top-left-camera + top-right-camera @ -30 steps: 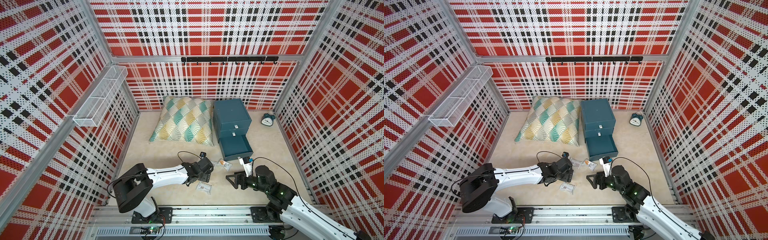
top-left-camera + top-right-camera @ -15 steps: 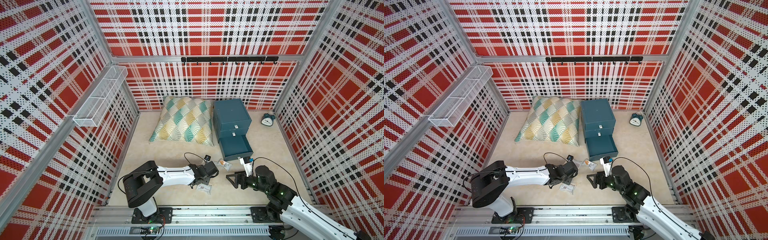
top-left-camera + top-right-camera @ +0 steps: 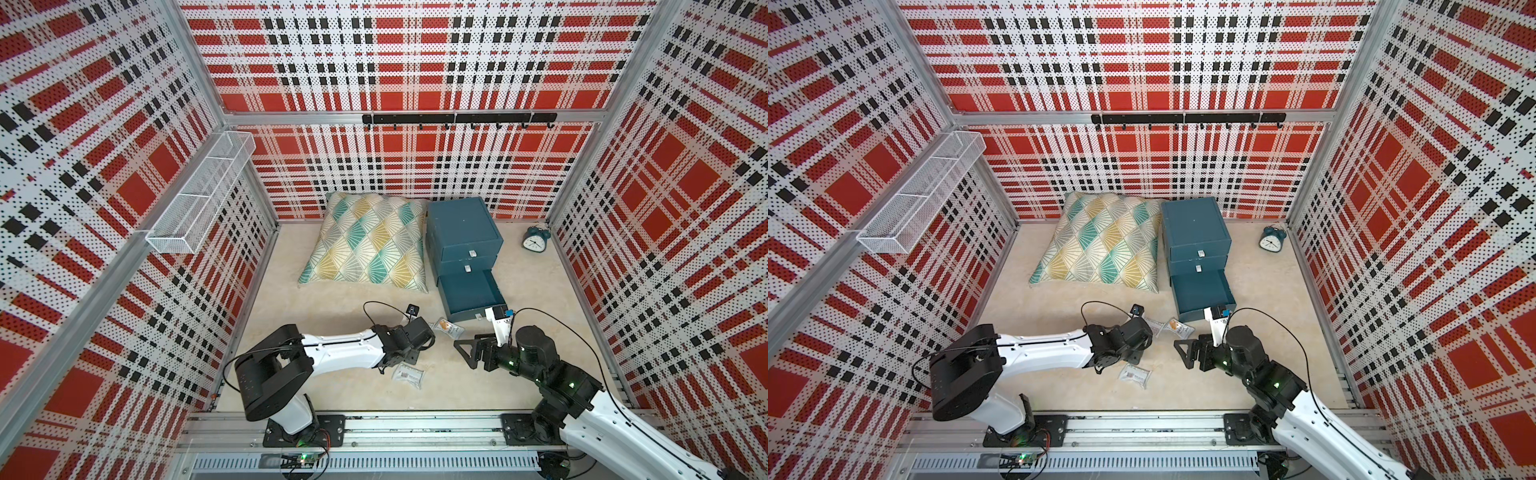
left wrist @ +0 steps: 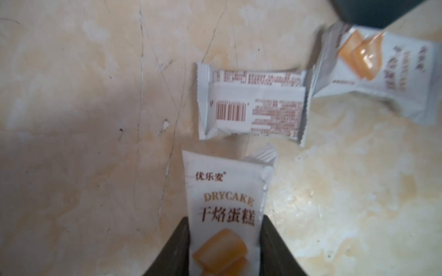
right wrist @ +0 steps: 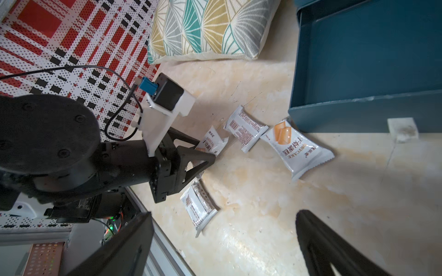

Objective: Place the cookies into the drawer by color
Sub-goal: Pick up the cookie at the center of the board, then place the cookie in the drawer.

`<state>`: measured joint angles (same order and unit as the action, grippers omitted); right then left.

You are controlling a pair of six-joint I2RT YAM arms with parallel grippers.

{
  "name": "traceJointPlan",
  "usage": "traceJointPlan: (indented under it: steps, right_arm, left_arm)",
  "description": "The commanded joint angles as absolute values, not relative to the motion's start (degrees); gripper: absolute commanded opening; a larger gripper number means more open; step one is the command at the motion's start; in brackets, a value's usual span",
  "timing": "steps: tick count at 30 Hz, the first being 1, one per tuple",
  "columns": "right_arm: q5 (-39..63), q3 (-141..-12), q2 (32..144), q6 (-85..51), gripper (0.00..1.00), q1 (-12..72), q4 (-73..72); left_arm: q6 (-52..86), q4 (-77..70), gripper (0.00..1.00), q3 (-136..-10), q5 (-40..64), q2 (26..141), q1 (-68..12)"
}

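My left gripper (image 4: 224,227) pinches a white cookie packet (image 4: 222,191) by one end, low at the bench (image 4: 71,143); whether it is clear of the surface I cannot tell. My right gripper (image 5: 224,215) hangs spread wide and empty. I judge this the pick-up of a white one: next it needs lifting past the barcode-up packet (image 4: 251,112) and the face-up packet (image 4: 382,71) just ahead, then over into the open bottom drawer (image 3: 478,313) near them. The two upper drawers (image 3: 471,249) are shut, their contents hidden; no black or yellow wrappers show
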<state>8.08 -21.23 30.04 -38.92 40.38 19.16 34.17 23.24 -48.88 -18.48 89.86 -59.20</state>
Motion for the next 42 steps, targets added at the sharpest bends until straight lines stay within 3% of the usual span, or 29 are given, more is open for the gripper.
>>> traceJointPlan:
  steps: [1, 11, 29, 31, 36, 42]
  right_arm:
    - [1.35, -23.78, 29.62, -40.27, 1.00, 40.69, 23.61]
    - [-8.47, -27.55, 29.64, -48.17, 1.00, 40.74, 27.96]
    - [-8.68, -27.32, 29.86, -48.07, 1.00, 40.65, 28.08]
    - [-8.35, -27.34, 30.65, -48.18, 1.00, 40.61, 27.95]
    - [-8.16, -27.25, 31.55, -48.43, 1.00, 40.54, 27.75]
    - [-8.80, -25.79, 31.36, -47.68, 1.00, 40.43, 25.88]
  left_arm:
    - [33.69, 22.96, 0.34, -52.66, -19.34, 87.18, -58.85]
    - [30.20, 21.90, 0.34, -67.22, -17.57, 92.10, -58.63]
    - [27.73, 16.24, 0.34, -86.79, -6.90, 109.67, -55.46]
    - [28.19, 15.41, 0.41, -87.46, -5.41, 110.55, -54.76]
    - [29.24, 14.49, 0.77, -85.70, -4.10, 108.68, -54.05]
    - [30.34, 10.86, 0.97, -76.64, -5.05, 99.40, -53.95]
